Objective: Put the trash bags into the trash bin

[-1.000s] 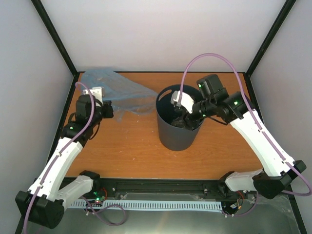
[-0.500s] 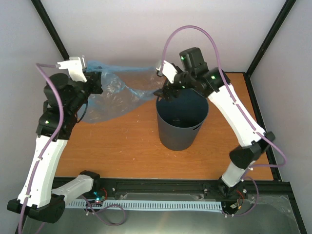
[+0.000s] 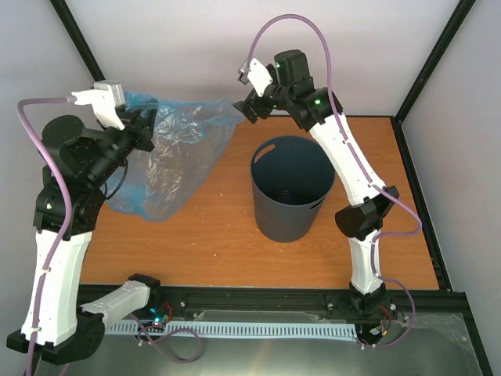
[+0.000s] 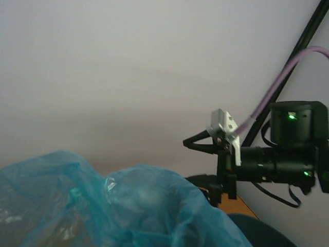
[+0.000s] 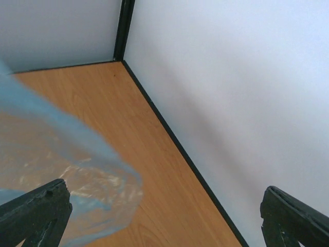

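The light-blue trash bag (image 3: pixel 168 160) hangs in the air left of the bin, stretched between my two grippers. My left gripper (image 3: pixel 147 127) is raised at the bag's left top edge and holds it. In the left wrist view the bag (image 4: pixel 118 206) covers my fingers. My right gripper (image 3: pixel 244 110) is high, behind and left of the bin, at the bag's right corner. In the right wrist view its jaws (image 5: pixel 163 191) stand wide apart, with the bag (image 5: pixel 67 175) by the left finger (image 5: pixel 38 211). The dark grey trash bin (image 3: pixel 290 188) stands upright, with nothing visible inside it.
The wooden table (image 3: pixel 203 235) is walled by white panels with black frame posts (image 3: pixel 78 55). The table's corner and black edge strip (image 5: pixel 169 134) show in the right wrist view. The bin's rim (image 4: pixel 262 231) shows in the left wrist view, below the right arm.
Both arms rose. The bag left the table and now hangs spread between the grippers. My right gripper came up out of the bin and moved up and left.
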Controlling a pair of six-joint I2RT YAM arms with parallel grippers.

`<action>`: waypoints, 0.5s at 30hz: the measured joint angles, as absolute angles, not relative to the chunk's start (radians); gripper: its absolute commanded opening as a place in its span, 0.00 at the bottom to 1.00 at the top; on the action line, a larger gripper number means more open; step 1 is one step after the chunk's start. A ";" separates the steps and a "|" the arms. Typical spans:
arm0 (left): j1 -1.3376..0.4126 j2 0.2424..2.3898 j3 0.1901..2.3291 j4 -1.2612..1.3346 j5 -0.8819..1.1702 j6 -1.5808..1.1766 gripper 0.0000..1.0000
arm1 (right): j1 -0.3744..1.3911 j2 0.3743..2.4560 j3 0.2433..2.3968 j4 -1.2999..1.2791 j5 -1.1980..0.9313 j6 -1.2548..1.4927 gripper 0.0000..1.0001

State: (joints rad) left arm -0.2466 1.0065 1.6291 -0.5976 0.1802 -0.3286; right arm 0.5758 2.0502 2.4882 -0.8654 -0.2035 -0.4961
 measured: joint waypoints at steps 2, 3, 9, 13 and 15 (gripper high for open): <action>-0.247 1.007 1.632 -0.607 0.207 -0.323 0.01 | 0.552 2.070 2.499 -0.849 -0.251 -0.451 1.00; -0.247 1.007 1.632 -0.608 0.222 -0.319 0.01 | 0.538 2.076 2.500 -0.844 -0.287 -0.432 1.00; -0.247 0.990 1.632 -0.622 0.289 -0.298 0.01 | 0.512 2.118 2.509 -0.844 -0.494 -0.406 1.00; -0.247 0.966 1.644 -0.645 0.320 -0.291 0.01 | 0.554 2.136 2.507 -0.896 -0.609 -0.442 0.93; -0.247 0.953 1.649 -0.648 0.335 -0.289 0.01 | 0.582 2.134 2.494 -0.910 -0.650 -0.463 0.82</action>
State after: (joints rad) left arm -0.2466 0.9535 1.6485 -0.6479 0.3351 -0.2886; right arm 0.5816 2.1342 2.4939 -0.9096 -0.6502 -0.4625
